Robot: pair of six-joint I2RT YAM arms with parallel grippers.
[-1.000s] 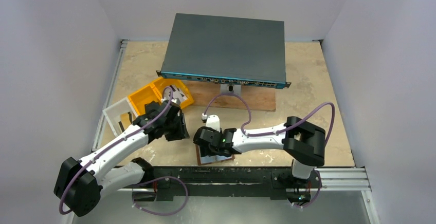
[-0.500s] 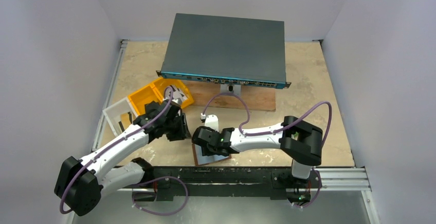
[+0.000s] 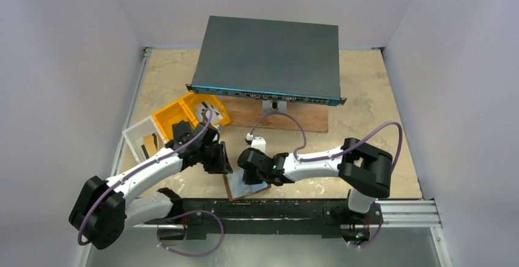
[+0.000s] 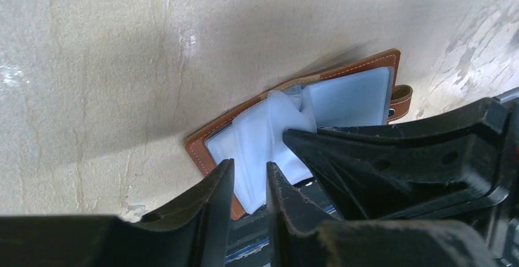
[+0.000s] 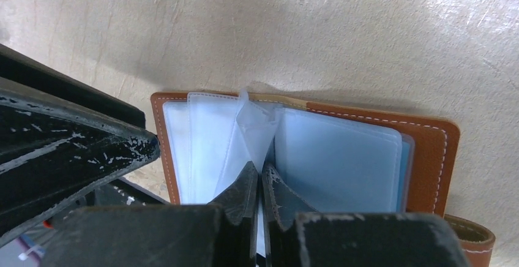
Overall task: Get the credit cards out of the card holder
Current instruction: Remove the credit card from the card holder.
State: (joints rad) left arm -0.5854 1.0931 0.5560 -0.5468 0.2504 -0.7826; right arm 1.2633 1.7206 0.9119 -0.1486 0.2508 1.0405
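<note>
Now | my right claw is clenching, seemingly pinching a clear pocket of the card holder | holder is lying open beneath both claws | my left claw is hovering slightly parted just beside.

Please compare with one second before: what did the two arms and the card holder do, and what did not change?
The left tool moved right and nearer, up to the holder. The right tool shifted slightly right and shut on a clear pocket. The holder slid a little left and turned. The yellow tray and the switch stayed put.
</note>
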